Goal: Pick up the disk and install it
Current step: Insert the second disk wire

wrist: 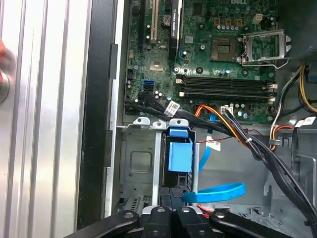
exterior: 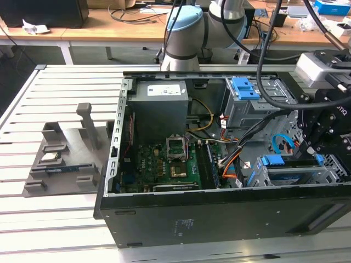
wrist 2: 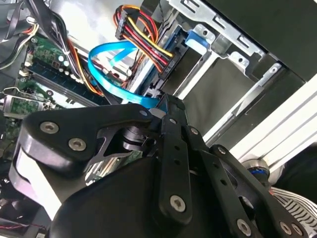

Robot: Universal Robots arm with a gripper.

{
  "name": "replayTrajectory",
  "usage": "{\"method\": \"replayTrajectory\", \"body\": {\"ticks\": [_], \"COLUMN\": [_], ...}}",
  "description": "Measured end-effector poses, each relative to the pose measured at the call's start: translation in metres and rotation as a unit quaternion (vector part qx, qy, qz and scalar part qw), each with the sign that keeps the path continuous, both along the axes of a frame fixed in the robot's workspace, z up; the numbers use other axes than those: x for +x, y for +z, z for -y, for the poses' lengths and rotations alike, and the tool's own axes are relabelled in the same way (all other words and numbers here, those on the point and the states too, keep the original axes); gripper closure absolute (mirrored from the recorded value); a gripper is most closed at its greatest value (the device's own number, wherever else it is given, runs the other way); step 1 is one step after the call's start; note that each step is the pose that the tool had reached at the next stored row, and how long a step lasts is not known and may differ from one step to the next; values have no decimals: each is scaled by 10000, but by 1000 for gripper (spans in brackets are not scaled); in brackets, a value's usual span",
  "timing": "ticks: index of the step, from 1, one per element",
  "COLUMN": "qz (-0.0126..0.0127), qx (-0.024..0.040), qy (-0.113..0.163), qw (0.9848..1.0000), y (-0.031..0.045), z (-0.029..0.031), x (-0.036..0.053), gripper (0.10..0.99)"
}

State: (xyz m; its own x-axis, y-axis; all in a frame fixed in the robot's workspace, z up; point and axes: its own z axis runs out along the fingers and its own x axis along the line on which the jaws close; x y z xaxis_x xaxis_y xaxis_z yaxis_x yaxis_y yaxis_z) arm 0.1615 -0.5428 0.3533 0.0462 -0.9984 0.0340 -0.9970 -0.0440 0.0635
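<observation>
Disk [exterior: 290, 174] in drive cage, gripper [exterior: 308, 148] above, cables [exterior: 241, 143] beside

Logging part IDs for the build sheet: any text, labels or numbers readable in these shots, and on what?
Nothing can be quoted; every print is too small or blurred.
White label on the grey box: lines of print, too small to read.
Mark on the black case side: too faint to read.
White tag on the cables: blurred.
Markings on the circuit board: too small to read.
</observation>
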Motion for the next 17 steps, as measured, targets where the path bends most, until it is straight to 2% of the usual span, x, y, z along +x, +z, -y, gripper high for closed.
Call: {"method": "replayTrajectory", "body": {"ticks": [5, 14, 17], "qz": [-15, -16, -16], "qx": [1, 2, -1], "qy": [1, 0, 0], "qw": [10000, 10000, 10000], "y": [-35, -82, -80], "z": [0, -5, -32], "x": [70, 71, 71], "gripper": [980, 980, 980]}}
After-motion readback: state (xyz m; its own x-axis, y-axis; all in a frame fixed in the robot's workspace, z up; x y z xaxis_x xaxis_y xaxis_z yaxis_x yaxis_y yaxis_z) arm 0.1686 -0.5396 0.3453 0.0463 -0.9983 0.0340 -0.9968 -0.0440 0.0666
